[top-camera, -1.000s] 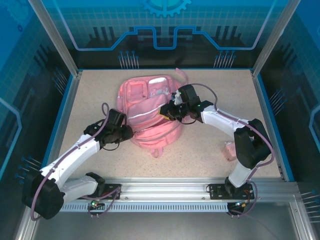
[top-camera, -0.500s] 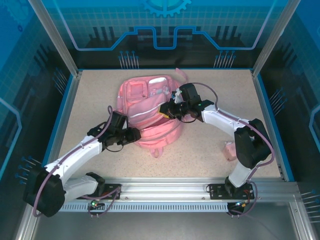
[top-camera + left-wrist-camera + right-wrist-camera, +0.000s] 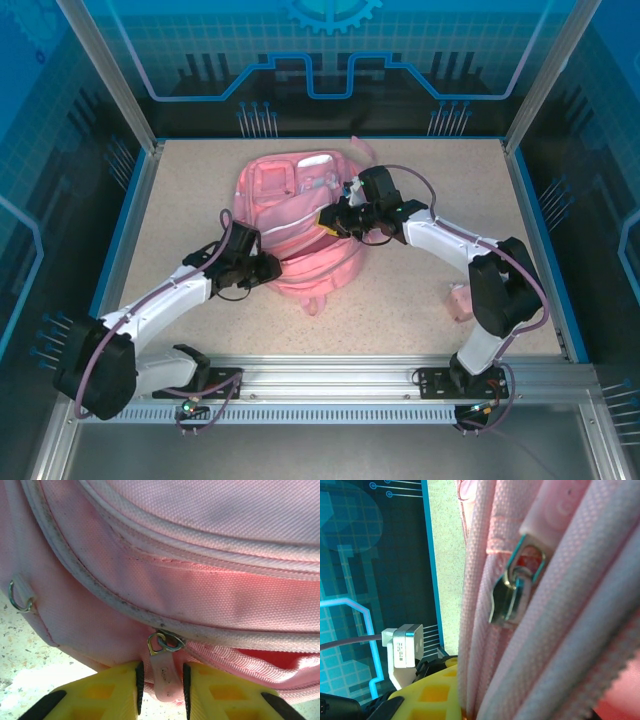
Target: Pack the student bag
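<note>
**Left hand (image 3: 161, 690) at the zip pull (image 3: 164, 677), right hand (image 3: 335, 222) bracing the bag (image 3: 290, 215)**

Left hand has come in low at the bag's near-left edge. Its yellow fingers (image 3: 107, 692) stand on either side of the pale pull with a gap still showing. The pads look to be closing on the tab, but they do not pinch it yet. The pull hangs from a metal slider (image 3: 165, 642) on the curved main zip, dangling clear of the fabric, which is probably why the hand approaches from the table side.

Just right of that slider the zip seems parted, with a redder inside showing. My guess is that the step in hand is running this zip along, though I cannot tell which way.

The right hand is on the bag's right side, clamped together on a fold of its piped edge beside another slider (image 3: 512, 597). That hold looks meant to keep the soft cloth taut, so the zip slides instead of bunching.

The bag itself lies flat in the middle of the table (image 3: 180, 200), a little toward the far side, with its pockets facing up.

A thin tab like this could easily slip from the pads if the pull is off line.
</note>
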Controlling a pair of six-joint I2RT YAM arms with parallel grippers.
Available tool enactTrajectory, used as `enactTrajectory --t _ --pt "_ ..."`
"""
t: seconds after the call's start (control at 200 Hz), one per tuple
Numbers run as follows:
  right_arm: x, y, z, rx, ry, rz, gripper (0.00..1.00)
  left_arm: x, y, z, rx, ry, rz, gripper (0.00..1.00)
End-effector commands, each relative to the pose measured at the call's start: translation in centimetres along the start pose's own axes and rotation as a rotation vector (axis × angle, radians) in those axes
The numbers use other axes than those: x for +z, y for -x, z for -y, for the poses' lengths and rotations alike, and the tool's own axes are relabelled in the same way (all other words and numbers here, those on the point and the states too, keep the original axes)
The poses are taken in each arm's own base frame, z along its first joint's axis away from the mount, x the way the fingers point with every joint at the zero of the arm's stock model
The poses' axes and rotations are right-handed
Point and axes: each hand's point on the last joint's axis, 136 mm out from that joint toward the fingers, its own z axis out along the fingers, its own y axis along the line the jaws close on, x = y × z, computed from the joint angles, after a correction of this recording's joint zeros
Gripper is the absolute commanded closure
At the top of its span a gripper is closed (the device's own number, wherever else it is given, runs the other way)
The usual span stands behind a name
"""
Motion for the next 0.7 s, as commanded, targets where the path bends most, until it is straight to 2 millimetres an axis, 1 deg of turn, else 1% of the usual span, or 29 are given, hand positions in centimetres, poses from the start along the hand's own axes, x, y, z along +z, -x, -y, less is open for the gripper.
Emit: enactTrajectory --t 0.0,0.025,0.11,0.175,0.21,0.36,0.45,0.53,0.62,0.66,0.68,0.695 --pt "-1.7 0.1 -4.0 -0.084 0.114 0.004 1.0 0.2 0.6 -0.5 -0.036 0.024 0.028 0.72" --pt "-1.8 0.1 -4.0 -0.086 0.114 0.006 1.0 0.3 0.6 -0.6 -0.037 0.026 0.028 0.74" --pt "-2.0 0.3 -3.8 -0.084 0.106 0.014 1.0 0.1 0.8 -1.1 -0.028 0.061 0.04 0.9" --pt "-2.3 0.4 -3.5 -0.085 0.093 0.027 1.0 -0.3 1.1 -2.2 -0.02 0.127 0.056 0.97" --pt "-2.5 0.6 -3.4 -0.085 0.086 0.037 1.0 -0.5 1.1 -3.0 -0.015 0.171 0.063 1.0" --pt "-3.3 1.0 -2.5 -0.081 0.052 0.063 1.0 -1.4 1.4 -6.7 -0.016 0.38 0.092 1.0" --pt "-3.5 1.0 -2.2 -0.083 0.036 0.069 1.0 -1.5 1.5 -8.1 -0.022 0.458 0.107 1.0" --pt "-3.1 0.9 -1.9 -0.084 0.028 0.056 1.0 -1.1 1.9 -8.1 -0.022 0.466 0.112 1.0" --pt "-2.5 0.3 -1.3 -0.083 0.013 0.019 0.99 -0.6 2.4 -7.4 -0.018 0.448 0.106 1.0" --pt "-2.3 -0.1 -0.8 -0.087 -0.006 0.005 0.95 -0.5 2.7 -6.9 -0.015 0.432 0.107 0.99" --pt "-2.3 -0.3 -0.3 -0.09 -0.022 0.002 0.9 -0.6 2.8 -6.7 -0.012 0.426 0.109 0.95" --pt "-2.3 -0.5 0.0 -0.091 -0.034 0.0 0.84 -0.6 2.9 -6.5 -0.011 0.42 0.112 0.92"
